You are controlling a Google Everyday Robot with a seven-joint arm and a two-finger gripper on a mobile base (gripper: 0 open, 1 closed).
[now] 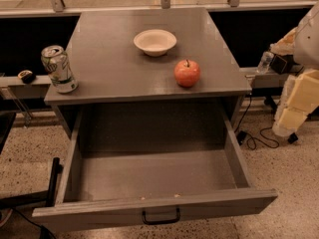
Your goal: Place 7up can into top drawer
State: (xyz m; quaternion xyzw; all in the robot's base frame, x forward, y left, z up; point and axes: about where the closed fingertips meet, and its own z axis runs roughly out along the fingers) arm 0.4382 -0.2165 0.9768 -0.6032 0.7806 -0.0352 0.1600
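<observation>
The grey cabinet top point(114, 59) took up the upper middle of the frame, matte and a bit scuffed; the can point(58, 68) stood on its left edge, near the front corner, nowhere near the drawer yet; a white bowl point(155, 42) sat toward the back center and an apple point(187, 73) sat front right, all three well apart. Under that, the drawer point(149, 176) was pulled wide open across the lower half of the frame, flat grey bottom with just a few crumbs near the front panel; black handle point(161, 217) at bottom center. The gripper point(298, 103) hung at the right edge of the frame, off to the side of the cabinet and above the floor, holding nothing that I could see; honestly couldn't tell if it was open or closed. The floor point(294, 183) was speckled stone with black cables point(256, 138) looping at right; a low ledge ran behind the cabinet with a plastic bottle point(264, 61) on its right part; metal posts lined the top edge.
</observation>
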